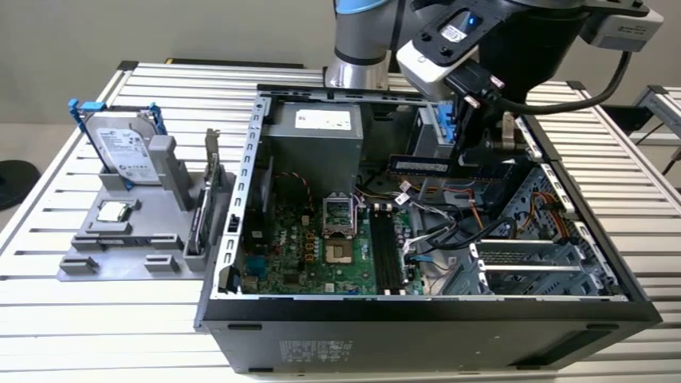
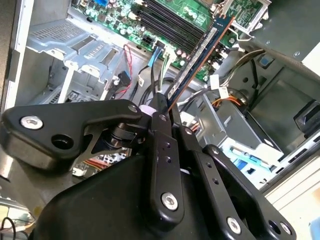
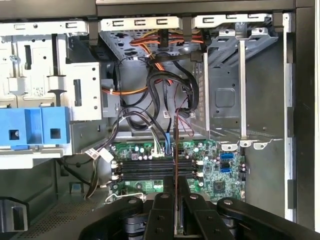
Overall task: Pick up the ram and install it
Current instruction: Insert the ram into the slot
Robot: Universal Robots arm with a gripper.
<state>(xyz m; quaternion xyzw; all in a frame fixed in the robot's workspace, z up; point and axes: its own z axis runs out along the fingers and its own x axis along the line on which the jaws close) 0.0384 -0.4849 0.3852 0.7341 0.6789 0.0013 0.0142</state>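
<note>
The claw [image 2: 166,111] is pinched narrow on the middle of the ram [image 2: 202,47]. The rest of the stick juts out on both sides of the fingertips, above the inside of the open computer case [image 1: 426,307] on the slatted table [image 1: 107,319]. Below the claw lie the black memory slots [image 3: 150,167] on the green motherboard [image 3: 215,175], with the ram clear of them. A tangle of black, orange and red cables [image 3: 160,100] crowds the space just beside the slots. A metal drive cage [image 3: 235,95] and a blue plastic bracket [image 3: 32,127] stand near the claw. Well apart from it, outside the case, a hard drive [image 1: 123,148] stands in a grey holder [image 1: 117,239].
</note>
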